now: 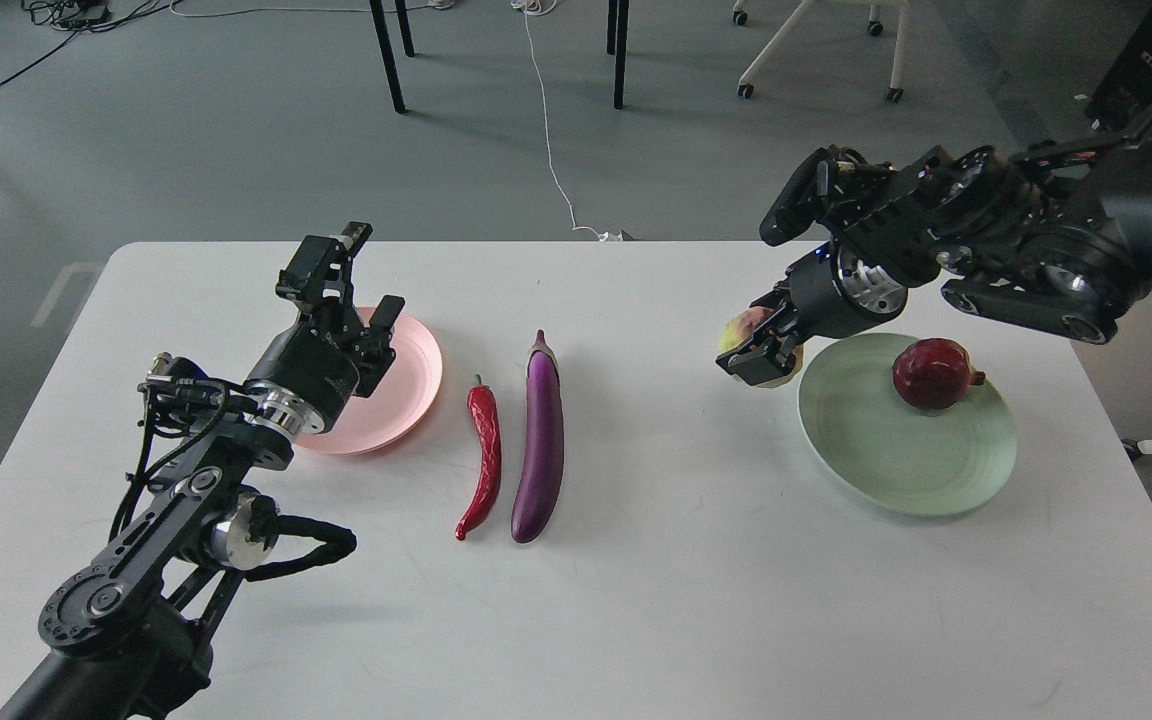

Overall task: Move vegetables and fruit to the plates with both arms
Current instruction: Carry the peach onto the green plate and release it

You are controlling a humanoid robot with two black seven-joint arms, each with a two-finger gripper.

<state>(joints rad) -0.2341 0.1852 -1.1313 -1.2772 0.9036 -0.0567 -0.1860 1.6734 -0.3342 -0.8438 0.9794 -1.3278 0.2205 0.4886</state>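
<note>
My right gripper [761,352] is shut on the yellow-green peach [744,330] and holds it in the air just left of the pale green plate [896,460]. The dark-red pomegranate [933,373] lies on that plate's far side. The purple eggplant [539,440] and the red chili pepper [481,455] lie side by side on the white table [636,600] at centre. My left gripper [361,285] is open and empty above the pink plate [406,385].
The table's far edge runs behind both plates. Beyond it on the grey floor are black table legs [386,55], a white cable [548,130] and a white chair base [816,50]. My left arm's elbow [186,520] stands over the table's front left.
</note>
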